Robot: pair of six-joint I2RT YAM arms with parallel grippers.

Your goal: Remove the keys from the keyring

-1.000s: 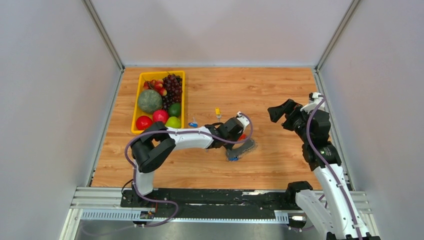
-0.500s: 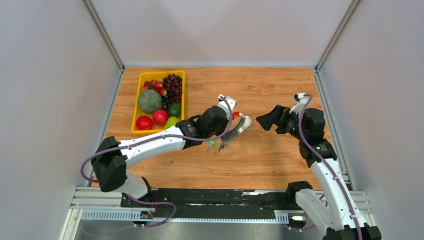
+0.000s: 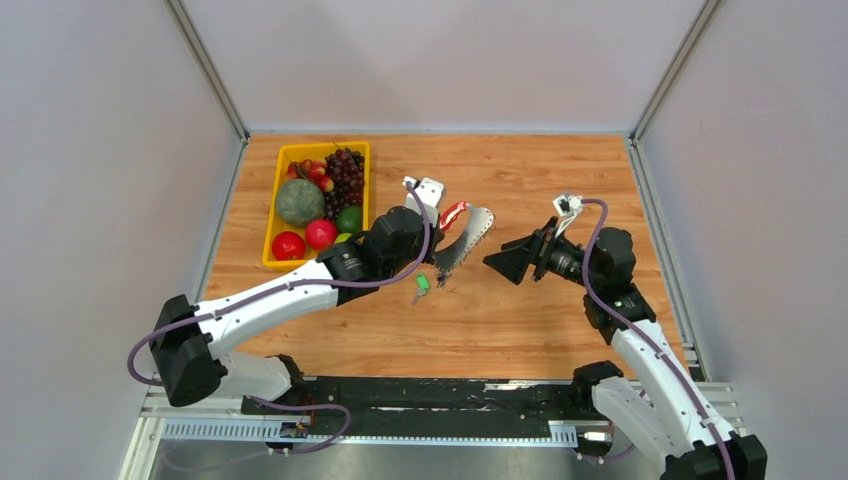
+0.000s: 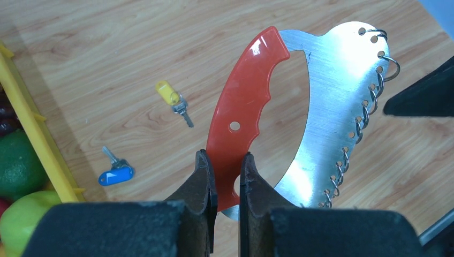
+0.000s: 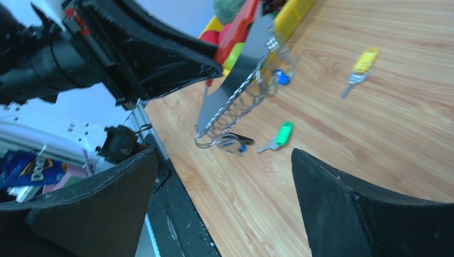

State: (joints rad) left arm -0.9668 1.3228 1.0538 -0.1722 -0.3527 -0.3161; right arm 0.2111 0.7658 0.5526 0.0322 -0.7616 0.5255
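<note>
Keyring (image 3: 468, 235): held clear of the bench (image 3: 540, 180), tilted, mid-bench betw. the two arms. Left fingers (image 4: 209, 168) pinch its red band (image 4: 241, 107) nr the lower end, wire loops (image 4: 369, 101) facing the right arm; right fingers (image 3: 505, 263) spread wide, just beside the loop edge, not touching as far as we can see. Loose on bench we count 3 keys: green key (image 3: 422, 285) nr the keyring's lower end, yellow key (image 4: 172, 97) and blue key (image 4: 115, 174) nearer the fruit tray (image 3: 272, 215).

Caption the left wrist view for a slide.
Left gripper holds the keyring by its red band; yellow key and blue key lie loose on the table.
</note>
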